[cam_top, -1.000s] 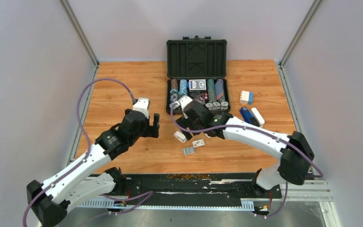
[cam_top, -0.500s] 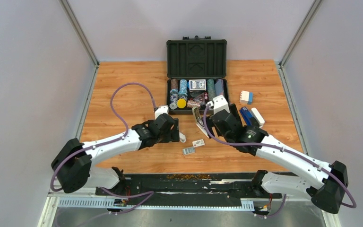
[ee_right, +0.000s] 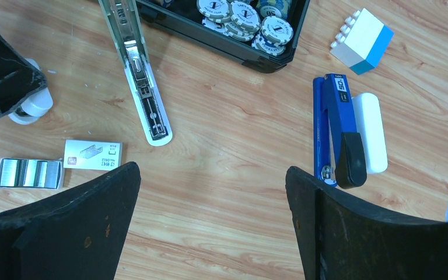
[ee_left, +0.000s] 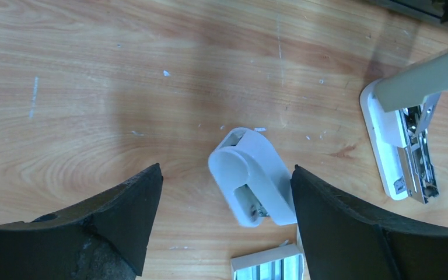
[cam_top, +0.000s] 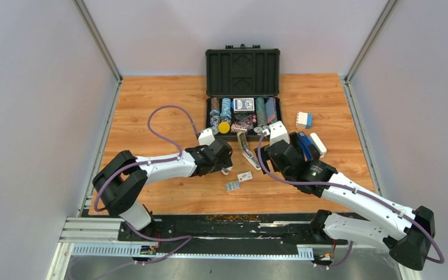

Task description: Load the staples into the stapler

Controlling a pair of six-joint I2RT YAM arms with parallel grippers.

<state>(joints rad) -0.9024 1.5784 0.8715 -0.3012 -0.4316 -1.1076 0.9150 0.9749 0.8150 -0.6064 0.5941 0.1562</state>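
Note:
The grey-olive stapler (cam_top: 246, 150) lies open on the table, its lid raised and its metal magazine (ee_right: 146, 102) showing; it also shows at the right of the left wrist view (ee_left: 405, 157). The white tray of silvery staples (ee_right: 30, 174) and its white sleeve (ee_right: 92, 154) lie apart just near of the stapler (cam_top: 233, 186). My left gripper (ee_left: 224, 175) is open and low over the table, left of the stapler, with a small white plastic piece (ee_left: 254, 175) between its fingers. My right gripper (ee_right: 210, 175) is open and empty above bare wood, right of the stapler.
An open black case (cam_top: 243, 73) of poker chips stands at the back. A dark blue stapler (ee_right: 335, 131), a white oblong piece (ee_right: 368, 131) and a white-and-blue block (ee_right: 361, 42) lie to the right. The left finger (ee_right: 0, 76) shows in the right wrist view.
My right gripper has drawn back to the right, leaving the stapler open on the table. My left gripper has moved right, over the small white piece.

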